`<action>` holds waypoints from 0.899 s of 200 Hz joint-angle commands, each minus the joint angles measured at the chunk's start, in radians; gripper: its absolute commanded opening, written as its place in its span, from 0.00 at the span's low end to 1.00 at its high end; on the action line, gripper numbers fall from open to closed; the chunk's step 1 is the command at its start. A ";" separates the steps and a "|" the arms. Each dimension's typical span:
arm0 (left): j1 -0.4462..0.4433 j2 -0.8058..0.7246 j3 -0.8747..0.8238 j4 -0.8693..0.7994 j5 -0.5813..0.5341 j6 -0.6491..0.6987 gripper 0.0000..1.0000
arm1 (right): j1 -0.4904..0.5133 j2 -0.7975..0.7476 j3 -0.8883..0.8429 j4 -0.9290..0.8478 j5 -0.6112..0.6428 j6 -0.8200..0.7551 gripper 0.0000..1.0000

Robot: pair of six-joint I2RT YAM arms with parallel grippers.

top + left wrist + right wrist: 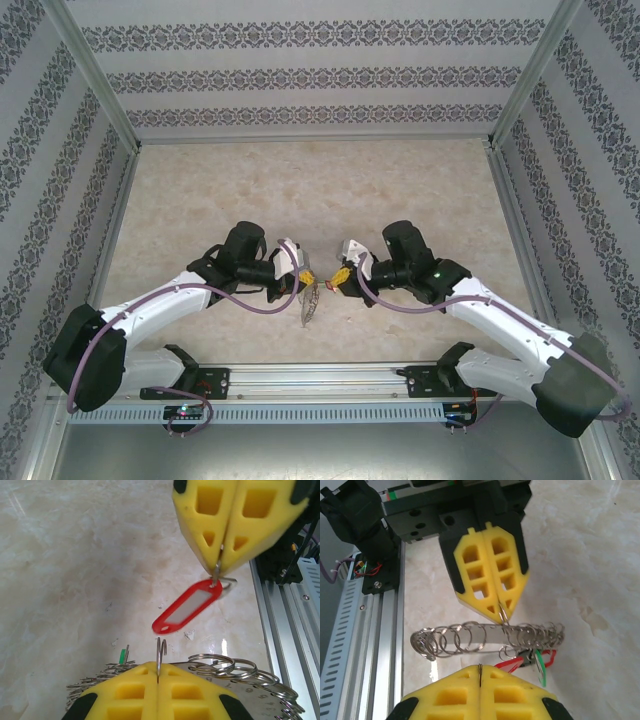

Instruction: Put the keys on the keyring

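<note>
Fingertips of both arms face each other near the middle of the pale marbled table [300, 180], close but not touching. The left gripper [159, 667] has its yellow jaws pressed together on a thin loop of grey wire, part of the keyring [470, 640], which hangs under its tips as a long bundle of small silvery rings strung side by side. From the right wrist camera that bundle lies crosswise between the two grippers, and in the overhead view it droops just below the left fingertips. The right gripper [218, 571] is likewise closed, clamped on the small silver end of the red key [187, 607], whose long red plastic head with a pale window dangles slanting down and to the left. That head hangs clear of the table. The green key [540, 672] shows as a thin green sliver hanging among the rings at the end of the bundle away from the rail, just beside a bit of red. The aluminium rail [365, 630] carrying the arm bases runs along the near edge of the table
</note>
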 commanded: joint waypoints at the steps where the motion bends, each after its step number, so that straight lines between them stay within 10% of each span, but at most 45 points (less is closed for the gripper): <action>1: 0.002 0.003 -0.001 0.065 0.036 -0.028 0.00 | 0.026 0.020 0.037 0.053 0.007 -0.013 0.00; 180: 0.002 -0.009 -0.005 0.080 0.060 -0.040 0.00 | 0.072 0.165 0.074 0.168 0.113 0.042 0.00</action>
